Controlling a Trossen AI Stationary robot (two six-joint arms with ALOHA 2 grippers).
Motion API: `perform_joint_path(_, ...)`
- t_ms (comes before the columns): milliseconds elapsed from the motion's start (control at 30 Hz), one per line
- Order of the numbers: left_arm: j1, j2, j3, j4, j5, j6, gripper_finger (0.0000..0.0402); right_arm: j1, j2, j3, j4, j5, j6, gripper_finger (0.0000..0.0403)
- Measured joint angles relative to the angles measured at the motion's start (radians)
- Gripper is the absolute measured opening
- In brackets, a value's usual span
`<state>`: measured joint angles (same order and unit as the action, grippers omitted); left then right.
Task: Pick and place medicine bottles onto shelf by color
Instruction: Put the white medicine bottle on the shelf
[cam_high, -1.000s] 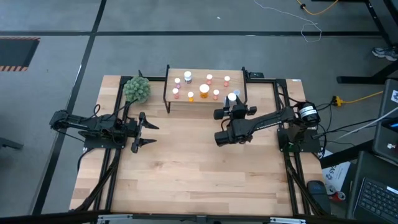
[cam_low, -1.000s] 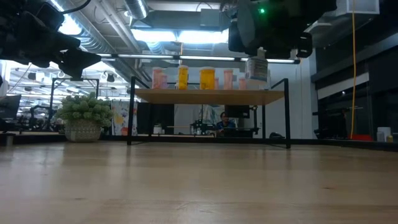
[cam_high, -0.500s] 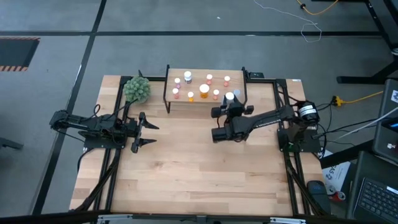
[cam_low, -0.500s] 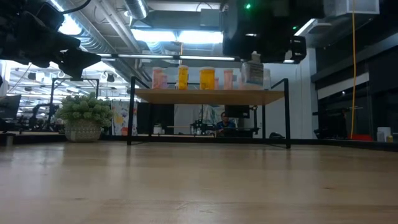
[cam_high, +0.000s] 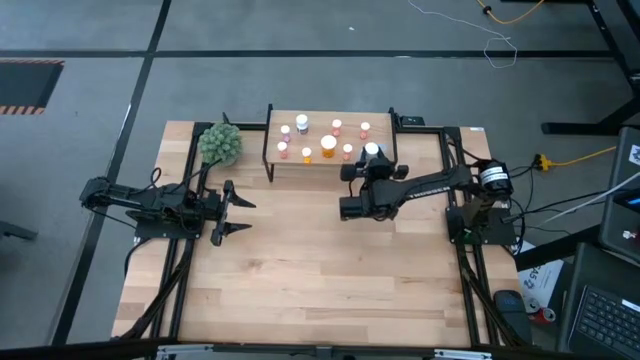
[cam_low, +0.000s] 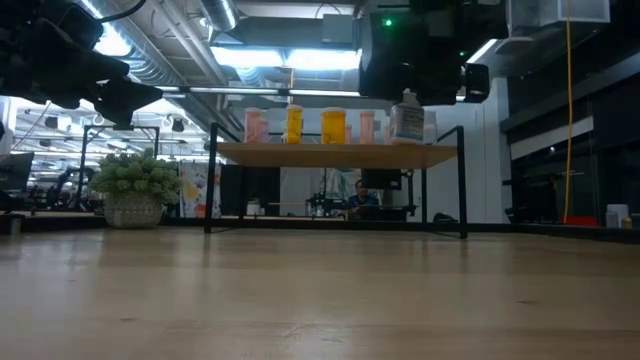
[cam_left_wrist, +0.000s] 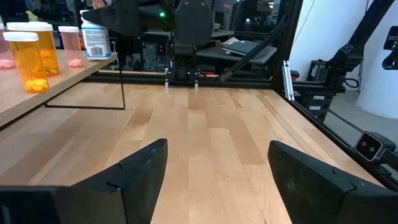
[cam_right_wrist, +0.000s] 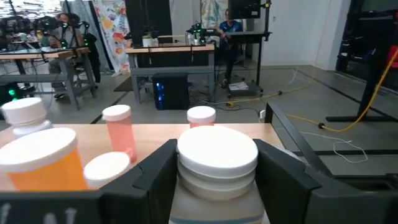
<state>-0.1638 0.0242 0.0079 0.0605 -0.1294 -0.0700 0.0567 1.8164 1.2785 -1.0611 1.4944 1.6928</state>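
The shelf (cam_high: 316, 138) stands at the table's far middle and carries several medicine bottles with white caps, orange (cam_high: 328, 148) and pink (cam_high: 365, 128). My right gripper (cam_high: 372, 153) is at the shelf's right end, shut on a pale medicine bottle with a white cap (cam_low: 407, 118). That bottle's base is at the board's top (cam_low: 330, 154); whether it touches, I cannot tell. My left gripper (cam_high: 235, 208) waits open at the table's left, nothing between its fingers (cam_left_wrist: 146, 168). My right gripper pinches the pale bottle's body just under its white cap (cam_right_wrist: 217, 180), one finger (cam_right_wrist: 155, 174) on each side. The fingers come in level from the table's near side. The bottle stands upright in the hold, over the shelf's right end.
A green spiky plant ball (cam_high: 220, 143) sits left of the shelf, in a basket (cam_low: 135, 208). The wide wooden tabletop (cam_high: 300, 260) spreads in front of the shelf. Beyond the table, a person (cam_low: 358, 195) sits in the room.
My right gripper has carried the pale bottle a little toward the table's left and far edge, over the shelf's right end. The bottle stays upright and now hangs lower, close to the board.
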Motion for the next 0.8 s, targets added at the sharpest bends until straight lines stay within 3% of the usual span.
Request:
perform_joint_path(533,0.0,0.0,0.0,0.0,0.0,0.0,0.0274,-0.049,0.0,0.001,0.041,-0.048,-0.018,0.0239)
perform_joint_path(800,0.0,0.0,0.0,0.0,0.0,0.0,0.0274,-0.052,0.0,0.001,0.244,-0.062,-0.273,0.026)
